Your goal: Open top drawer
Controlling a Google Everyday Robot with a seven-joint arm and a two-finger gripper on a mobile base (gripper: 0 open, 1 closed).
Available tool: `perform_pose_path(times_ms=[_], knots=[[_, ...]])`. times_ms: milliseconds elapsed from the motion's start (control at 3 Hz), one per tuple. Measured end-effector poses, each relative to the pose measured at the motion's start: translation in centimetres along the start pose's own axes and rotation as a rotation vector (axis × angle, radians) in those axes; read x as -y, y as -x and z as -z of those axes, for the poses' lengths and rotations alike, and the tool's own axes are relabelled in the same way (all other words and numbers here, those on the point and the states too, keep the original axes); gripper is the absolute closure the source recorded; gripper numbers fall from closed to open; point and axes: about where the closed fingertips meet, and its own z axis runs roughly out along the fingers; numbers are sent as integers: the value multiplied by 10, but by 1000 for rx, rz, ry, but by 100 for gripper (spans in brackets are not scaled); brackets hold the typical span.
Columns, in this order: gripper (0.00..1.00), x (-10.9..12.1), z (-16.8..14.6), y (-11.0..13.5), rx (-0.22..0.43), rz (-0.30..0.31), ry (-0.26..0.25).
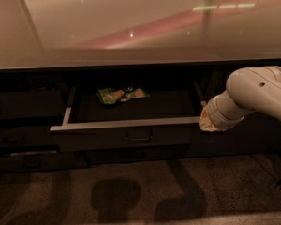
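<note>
The top drawer stands open just below the middle of the view, its wide dark front drawn out from the cabinet under the glossy desk, which fills the whole 12 o'clock half. A small loop handle sits at the centre of the front, toward 6 o'clock from the drawer's pale top edge. A pale metal side rail runs back along the drawer's 9 o'clock side. On the dark drawer floor, toward 12 o'clock and close to the back, lies a green snack packet, flat and apart from the walls.

The gripper is at 3 o'clock of the drawer, right at the end of the front's top edge and seemingly touching it. The jaws are nearly closed. The white arm reaches in from the 3 o'clock edge of the view.

Shallower drawer fronts sit shut at 9 o'clock. The carpet at 6 o'clock carries soft shadows.
</note>
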Motion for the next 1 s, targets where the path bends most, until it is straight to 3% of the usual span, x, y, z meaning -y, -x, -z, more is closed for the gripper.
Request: perform_pose_path(times_ms=[333, 1000], knots=[[100, 0, 0, 0, 0, -1, 0], [100, 35, 20, -5, -70, -26, 8]])
